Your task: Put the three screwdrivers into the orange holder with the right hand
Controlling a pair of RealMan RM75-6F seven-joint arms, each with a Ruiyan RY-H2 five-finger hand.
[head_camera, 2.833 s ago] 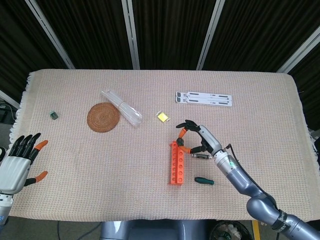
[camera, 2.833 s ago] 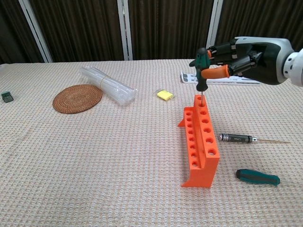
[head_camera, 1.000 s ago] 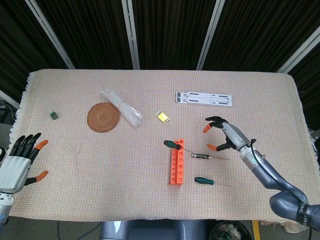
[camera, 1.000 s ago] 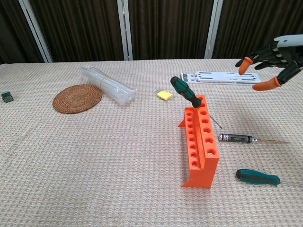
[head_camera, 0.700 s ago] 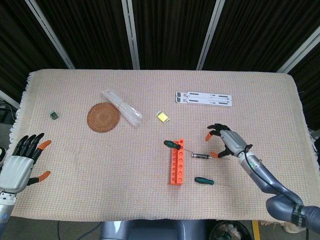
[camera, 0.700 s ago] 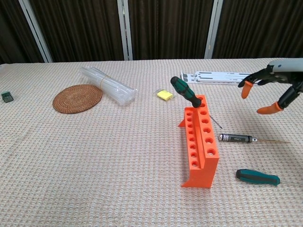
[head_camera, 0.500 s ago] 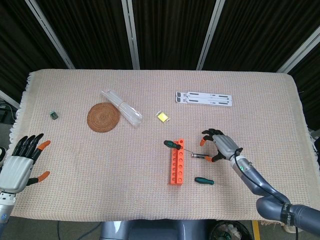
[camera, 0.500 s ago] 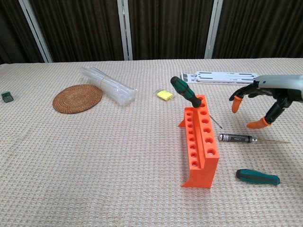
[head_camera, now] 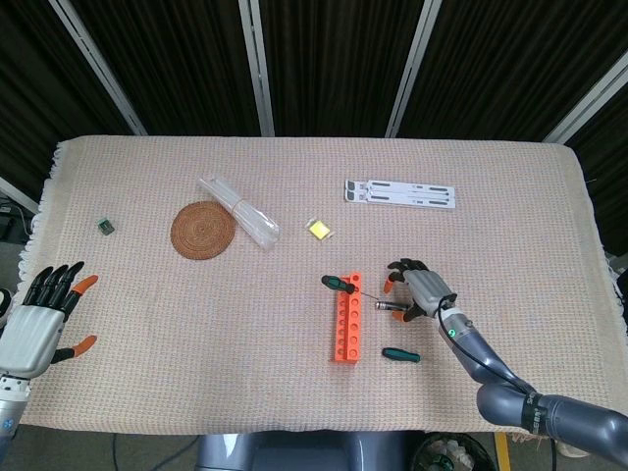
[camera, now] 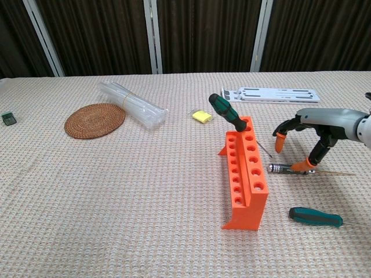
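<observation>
The orange holder [head_camera: 345,319] [camera: 244,174] stands mid-table. One green-handled screwdriver [head_camera: 336,284] [camera: 227,113] leans tilted in its far hole. A slim metal-handled screwdriver [head_camera: 391,306] [camera: 287,169] lies on the cloth just right of the holder. My right hand [head_camera: 414,289] [camera: 307,136] arches over it with fingers spread; an orange fingertip [camera: 301,166] comes down at its handle, and nothing is gripped. A second green-handled screwdriver [head_camera: 400,355] [camera: 316,217] lies nearer the front edge. My left hand [head_camera: 39,319] hangs open at the table's left edge.
A round woven coaster [head_camera: 203,230] and a clear plastic tube bundle [head_camera: 238,212] lie at the back left. A small yellow piece [head_camera: 320,230] sits behind the holder. A white flat stand [head_camera: 399,193] lies at the back right, and a small green item [head_camera: 106,227] far left.
My right hand let go of the green screwdriver, which now leans in the holder. The hand swung out right, then came down and left onto the metal-handled screwdriver.
</observation>
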